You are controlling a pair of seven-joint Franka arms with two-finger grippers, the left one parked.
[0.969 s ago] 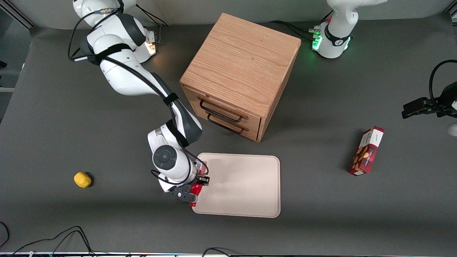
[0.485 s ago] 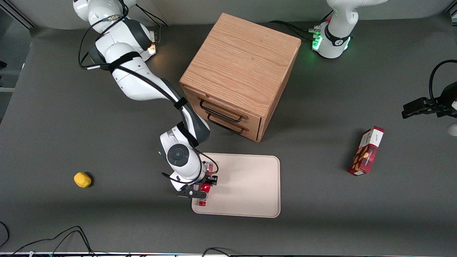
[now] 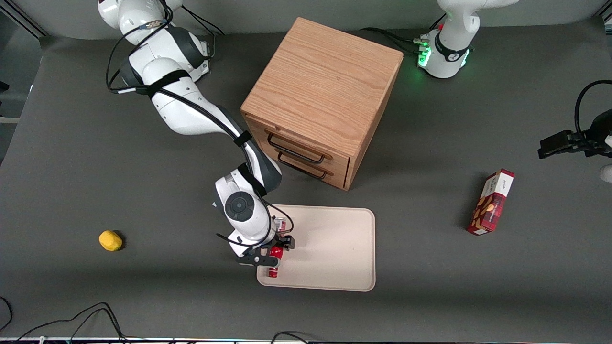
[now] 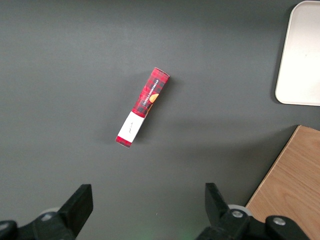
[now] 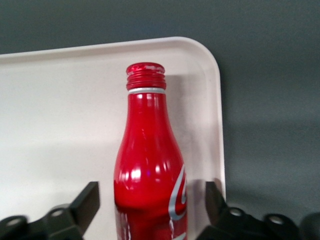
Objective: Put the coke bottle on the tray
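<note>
The coke bottle (image 3: 273, 265) is red and lies on its side on the pale beige tray (image 3: 330, 248), at the tray's corner nearest the front camera toward the working arm's end. Its red cap points to the front camera. My gripper (image 3: 269, 254) is low over the bottle's body. In the right wrist view the bottle (image 5: 147, 145) lies on the tray (image 5: 60, 100) between the fingers of my gripper (image 5: 150, 200). Both fingers stand apart from the bottle, with a gap showing on each side, so the gripper is open.
A wooden two-drawer cabinet (image 3: 322, 95) stands just farther from the front camera than the tray. A red snack box (image 3: 491, 202) lies toward the parked arm's end, also in the left wrist view (image 4: 143, 107). A small yellow object (image 3: 110, 240) lies toward the working arm's end.
My gripper carried the bottle from the tray's rim to a spot over the tray's corner, then nearly stopped. The bottle's cap now shows a little nearer the tray's front rim.
</note>
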